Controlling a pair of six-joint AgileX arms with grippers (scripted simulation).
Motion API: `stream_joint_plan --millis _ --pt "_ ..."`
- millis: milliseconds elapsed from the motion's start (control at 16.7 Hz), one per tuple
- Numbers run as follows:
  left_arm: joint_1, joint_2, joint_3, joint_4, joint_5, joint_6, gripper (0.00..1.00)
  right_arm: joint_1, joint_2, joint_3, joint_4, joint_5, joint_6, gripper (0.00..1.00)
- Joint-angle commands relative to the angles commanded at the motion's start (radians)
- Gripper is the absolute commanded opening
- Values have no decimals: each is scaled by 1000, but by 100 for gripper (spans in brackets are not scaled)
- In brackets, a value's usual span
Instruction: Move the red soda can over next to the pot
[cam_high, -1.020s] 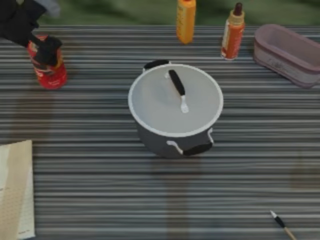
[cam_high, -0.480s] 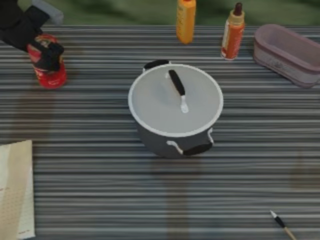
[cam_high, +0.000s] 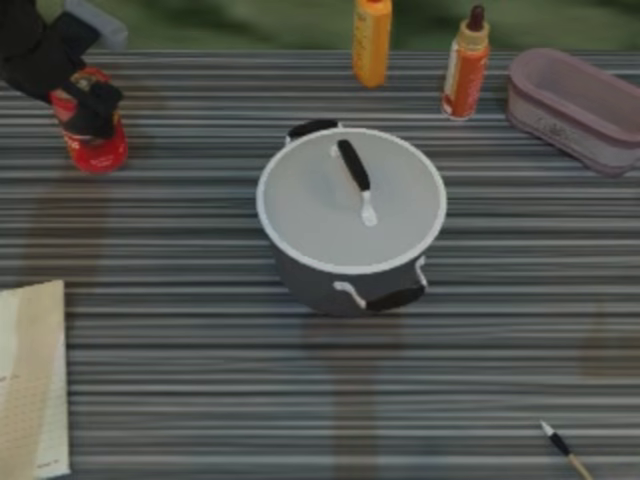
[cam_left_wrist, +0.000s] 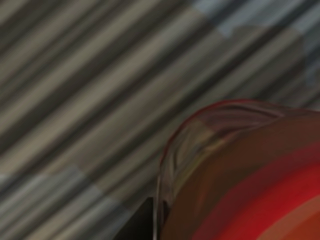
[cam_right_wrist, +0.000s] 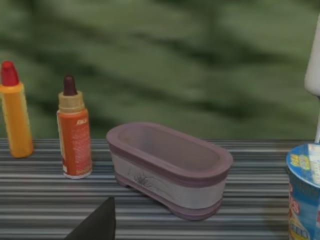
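Left hand (cam_high: 92, 105) sits in the upper left of the frame, its dark fingers pinching the red soda can (cam_high: 95, 140) near the top, which suits a carry that keeps the can upright. The can seems to rest on, or just above, the striped bench (cam_high: 200, 400); I cannot tell which. It is well apart from the pot (cam_high: 350, 225), which stands at mid-frame, so the move across appears barely begun. In the left wrist view the can's glossy red rim (cam_left_wrist: 235, 165) fills the lower right, close against the camera, with a dark sliver of finger beside it.

The can is a small smooth cylinder, likely light and slick. The pot is broad grey metal with a white-rimmed lid, a black lid handle and black side handles; the side nearest the can looks like the obvious place to set it down.

The right arm is outside the top view, apparently parked; its own camera shows only a dark edge low in the frame.
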Motion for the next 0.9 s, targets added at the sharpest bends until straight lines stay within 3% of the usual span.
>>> stream_joint_plan --millis 180,240,900 --pt "0 0 0 0 0 0 2 0 0 0 0 0 0 100" --pt "0 0 0 0 0 0 0 0 0 0 0 0 0 100" --pt "8 -40 -39 3 -1 -1 0 0 0 0 0 0 0 100"
